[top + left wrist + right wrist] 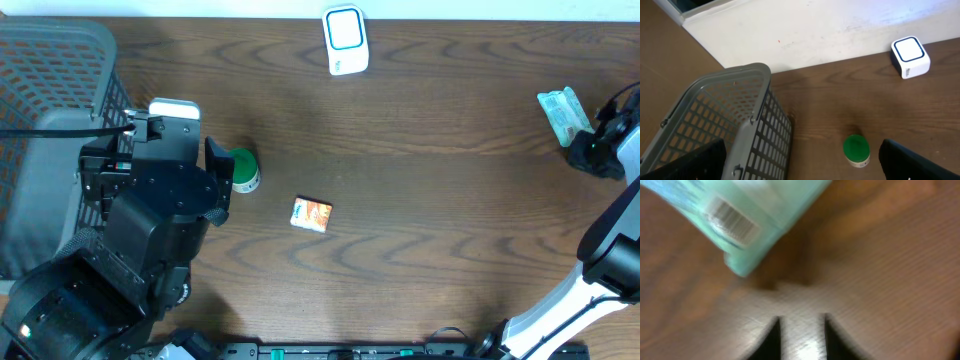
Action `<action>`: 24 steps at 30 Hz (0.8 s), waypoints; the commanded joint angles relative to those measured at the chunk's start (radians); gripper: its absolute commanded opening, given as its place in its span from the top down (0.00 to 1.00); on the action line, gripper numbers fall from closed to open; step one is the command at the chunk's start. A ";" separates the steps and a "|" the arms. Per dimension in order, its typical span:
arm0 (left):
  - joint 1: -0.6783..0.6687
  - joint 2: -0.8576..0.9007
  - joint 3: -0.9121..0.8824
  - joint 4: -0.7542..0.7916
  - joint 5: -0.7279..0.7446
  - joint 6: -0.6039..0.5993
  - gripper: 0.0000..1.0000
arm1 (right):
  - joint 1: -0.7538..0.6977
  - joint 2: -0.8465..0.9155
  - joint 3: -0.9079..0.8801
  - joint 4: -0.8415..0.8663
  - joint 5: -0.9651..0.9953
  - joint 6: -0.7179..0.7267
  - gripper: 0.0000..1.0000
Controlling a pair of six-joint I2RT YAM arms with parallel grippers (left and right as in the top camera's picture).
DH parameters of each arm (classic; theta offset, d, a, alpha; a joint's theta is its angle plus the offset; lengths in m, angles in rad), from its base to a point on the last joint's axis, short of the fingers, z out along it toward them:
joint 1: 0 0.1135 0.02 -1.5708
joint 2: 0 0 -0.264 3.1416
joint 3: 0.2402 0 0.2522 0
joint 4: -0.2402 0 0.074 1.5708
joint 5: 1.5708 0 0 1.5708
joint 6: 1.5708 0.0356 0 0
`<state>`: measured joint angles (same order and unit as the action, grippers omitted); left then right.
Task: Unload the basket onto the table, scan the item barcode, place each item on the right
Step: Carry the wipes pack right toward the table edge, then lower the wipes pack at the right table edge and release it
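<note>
**Student:** How does the right gripper [802, 332] stand?

**Legend:** Its two dark fingers [775, 337] sit slightly apart, and a narrow strip of table [880, 280] shows between them. Nothing is clamped and nothing is touched. The teal packet [765, 215] lies on the wood just beyond the tips, clear of both.

**Student:** Where is that packet in the scene?

**Legend:** It is at the far right of the table, with the right gripper just beside its near-right end. The scanner [345, 40] stands at the far edge near the middle, well apart from the packet.

**Student:** What about materials and shapes?

**Legend:** The packet is a smooth, glossy teal slab with a rounded corner. A white label with a black barcode faces up, though the close view is blurred. The scanner is a white rounded block with a blue-rimmed face. The table is dark brown wood with a wavy grain.

**Student:** And the left gripper [802, 145]?

**Legend:** Its black fingers [915, 162] are spread wide and hold nothing. It hovers at the near left, between a grey plastic lattice basket [755, 125] and a small white jar [856, 150] with a round green lid. A flat orange packet [311, 214] lies to the right of the jar.
</note>
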<state>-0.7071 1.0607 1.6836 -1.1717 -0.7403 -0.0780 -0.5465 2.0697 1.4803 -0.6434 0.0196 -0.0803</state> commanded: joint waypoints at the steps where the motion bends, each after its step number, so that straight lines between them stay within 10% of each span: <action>1: 0.003 0.003 0.006 -0.002 -0.020 0.005 0.02 | 0.026 -0.004 0.035 0.013 -0.142 0.037 0.31; 4: 0.003 0.003 0.006 -0.002 -0.020 0.005 0.02 | 0.055 -0.004 0.082 -0.003 -0.164 -0.053 0.01; 24: 0.003 0.003 0.006 -0.002 -0.020 0.005 0.02 | 0.140 0.076 0.122 0.240 -0.055 -0.335 0.01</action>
<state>-0.7071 1.0607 1.6836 -1.1713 -0.7403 -0.0780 -0.4042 2.1132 1.5871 -0.4179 -0.0483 -0.3767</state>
